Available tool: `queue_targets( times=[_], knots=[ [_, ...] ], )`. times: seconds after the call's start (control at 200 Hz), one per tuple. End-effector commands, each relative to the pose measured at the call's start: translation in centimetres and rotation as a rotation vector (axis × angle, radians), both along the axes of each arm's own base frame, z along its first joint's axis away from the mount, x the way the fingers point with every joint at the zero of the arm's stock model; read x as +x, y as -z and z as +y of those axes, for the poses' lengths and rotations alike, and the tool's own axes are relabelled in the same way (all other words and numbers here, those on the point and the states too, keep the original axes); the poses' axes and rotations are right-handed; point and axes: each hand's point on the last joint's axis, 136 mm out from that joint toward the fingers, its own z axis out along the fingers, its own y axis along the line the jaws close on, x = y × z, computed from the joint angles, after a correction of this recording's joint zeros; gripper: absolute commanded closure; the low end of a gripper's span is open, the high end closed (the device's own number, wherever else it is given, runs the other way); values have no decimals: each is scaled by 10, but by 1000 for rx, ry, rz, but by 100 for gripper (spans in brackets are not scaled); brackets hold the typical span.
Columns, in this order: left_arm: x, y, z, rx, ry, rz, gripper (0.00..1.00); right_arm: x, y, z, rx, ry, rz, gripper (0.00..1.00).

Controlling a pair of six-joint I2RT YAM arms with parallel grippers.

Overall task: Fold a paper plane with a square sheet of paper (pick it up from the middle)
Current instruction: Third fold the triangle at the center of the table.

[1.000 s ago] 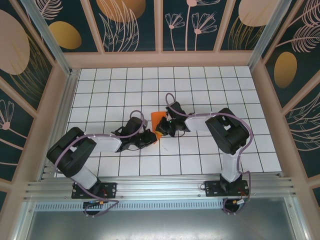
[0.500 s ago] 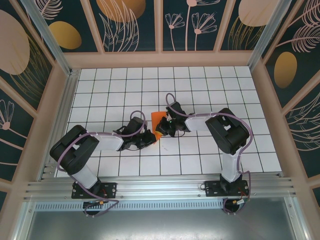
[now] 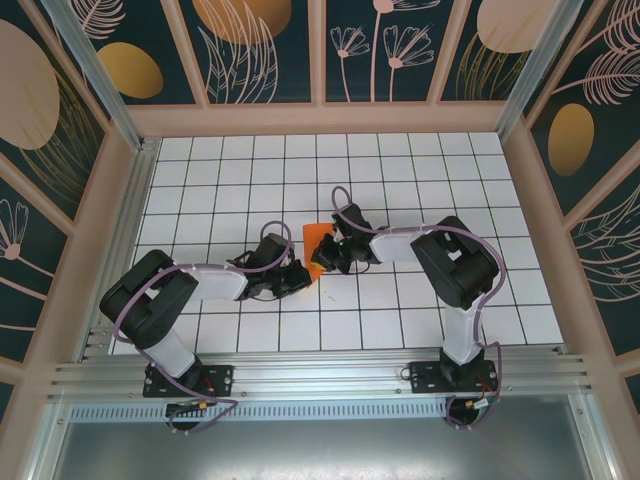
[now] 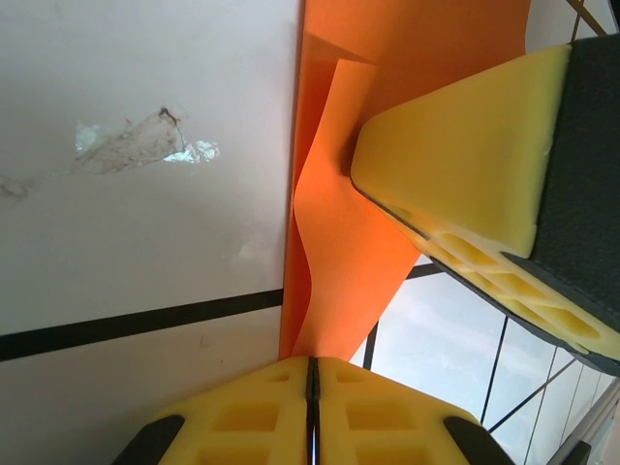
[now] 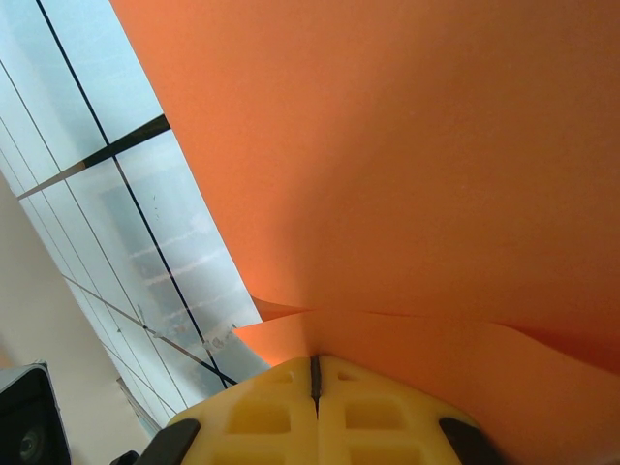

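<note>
Creased orange sheet of paper point(image 3: 316, 235) sits at tabletop point(image 3: 420, 190) centre, between the arms. Left pincer point(image 4: 312, 376) is clamped on its near-left part, right pincer point(image 5: 315, 373) clamped on it too. Long axis and pointing cannot be told; the sheet is mostly hidden.

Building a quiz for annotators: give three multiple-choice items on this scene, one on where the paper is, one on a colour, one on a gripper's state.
1. Where is the orange paper? A) by the far wall B) mid-table, between left gripper and right gripper C) on the near rail
2. What colour are the finger pads? A) yellow B) blue C) white
3. The right gripper is: A) open B) shut on nothing C) shut on the orange paper
Answers: B, top view shows it between both grippers; A, yellow foam in both wrist views; C, it pinches the paper in its wrist view.
</note>
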Motion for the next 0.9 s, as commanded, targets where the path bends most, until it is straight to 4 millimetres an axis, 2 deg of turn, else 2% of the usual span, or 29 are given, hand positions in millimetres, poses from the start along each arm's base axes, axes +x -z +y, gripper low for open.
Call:
queue_targets(
  times=[0.0, 0.08, 0.17, 0.405, 0.605, 0.896],
  knots=[
    [0, -9, 0, 6, 11, -18, 88, -11, 38, -31, -146, 61, 71, 100],
    [0, -25, -9, -68, 24, -41, 88, -11, 38, -31, -147, 60, 71, 100],
    [-1, -29, -14, -99, 31, -45, 88, -12, 39, -31, -147, 60, 72, 100],
    [-5, -11, -15, -62, 38, -7, 88, -12, 39, -31, -148, 59, 72, 100],
    [-6, 6, -2, 25, 12, 20, 88, -12, 38, -32, -149, 60, 71, 100],
    [-10, 20, 8, 84, -5, 41, 89, -10, 36, -30, -146, 53, 63, 100]
  ],
)
